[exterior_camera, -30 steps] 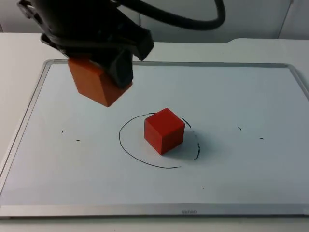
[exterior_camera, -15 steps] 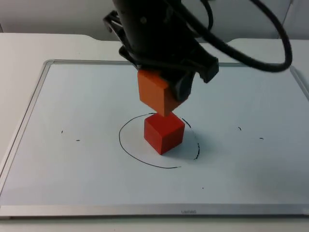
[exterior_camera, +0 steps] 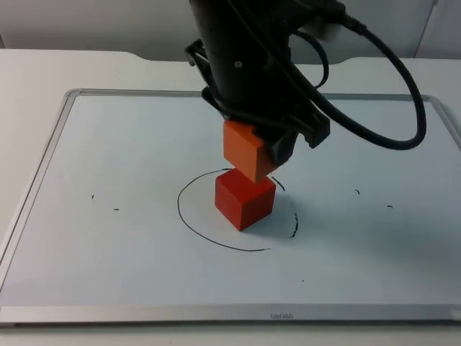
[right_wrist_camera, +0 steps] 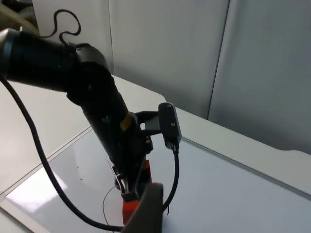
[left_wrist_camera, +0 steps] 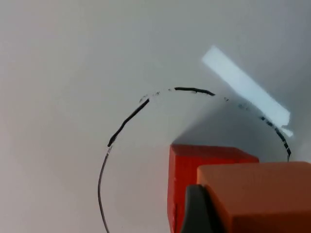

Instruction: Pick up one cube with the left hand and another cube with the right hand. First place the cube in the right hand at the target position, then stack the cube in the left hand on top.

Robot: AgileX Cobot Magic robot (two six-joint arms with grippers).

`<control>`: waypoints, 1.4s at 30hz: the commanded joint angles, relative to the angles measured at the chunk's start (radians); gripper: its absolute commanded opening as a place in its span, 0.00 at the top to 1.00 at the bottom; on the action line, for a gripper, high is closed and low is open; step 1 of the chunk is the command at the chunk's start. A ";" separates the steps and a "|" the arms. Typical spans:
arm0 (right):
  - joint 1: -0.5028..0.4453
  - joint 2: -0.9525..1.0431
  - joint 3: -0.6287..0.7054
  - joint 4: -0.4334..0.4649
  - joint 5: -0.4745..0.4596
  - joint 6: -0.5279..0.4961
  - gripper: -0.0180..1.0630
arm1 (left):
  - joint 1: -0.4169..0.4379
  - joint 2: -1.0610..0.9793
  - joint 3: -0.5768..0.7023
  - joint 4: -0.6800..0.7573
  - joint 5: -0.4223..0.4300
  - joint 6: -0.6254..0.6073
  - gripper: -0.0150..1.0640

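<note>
A red cube [exterior_camera: 245, 198] stands inside a circle [exterior_camera: 194, 223] drawn in black pen on the whiteboard. My left gripper [exterior_camera: 253, 144] is shut on an orange cube [exterior_camera: 241, 150] and holds it tilted, close above the red cube's top. Whether the two cubes touch I cannot tell. In the left wrist view the orange cube [left_wrist_camera: 257, 194] hangs in front of the red cube [left_wrist_camera: 187, 174], with the circle's line [left_wrist_camera: 126, 119] beyond. My right gripper [right_wrist_camera: 147, 211] waits high up, back off the board; from there the red cube [right_wrist_camera: 129, 209] sits under the left arm.
The whiteboard has a raised metal frame [exterior_camera: 68, 97] on all sides. Small pen ticks [exterior_camera: 104, 204] lie left of the circle, and further ticks [exterior_camera: 373, 198] lie to its right. The grey partition wall [right_wrist_camera: 272, 63] closes off the table behind.
My left arm has carried the orange cube from the board's back left to the right and down, until it hangs right over the red cube. The red cube has stayed put.
</note>
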 commanded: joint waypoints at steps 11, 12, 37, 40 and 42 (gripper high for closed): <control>-0.003 0.000 0.005 -0.008 0.002 0.002 0.21 | 0.019 0.035 -0.017 0.028 0.006 0.026 0.99; -0.003 0.000 0.005 -0.008 -0.001 0.008 0.21 | 0.019 0.036 -0.017 0.028 0.006 0.026 0.99; -0.003 0.000 0.005 0.000 -0.005 0.008 0.21 | 0.019 0.086 -0.017 -0.027 0.017 0.054 0.99; -0.003 0.000 0.005 -0.002 -0.005 0.008 0.21 | 0.019 0.092 -0.017 -0.027 0.017 0.055 0.99; -0.003 0.000 0.005 -0.002 -0.005 0.008 0.21 | 0.019 0.092 -0.017 -0.025 0.017 0.056 0.99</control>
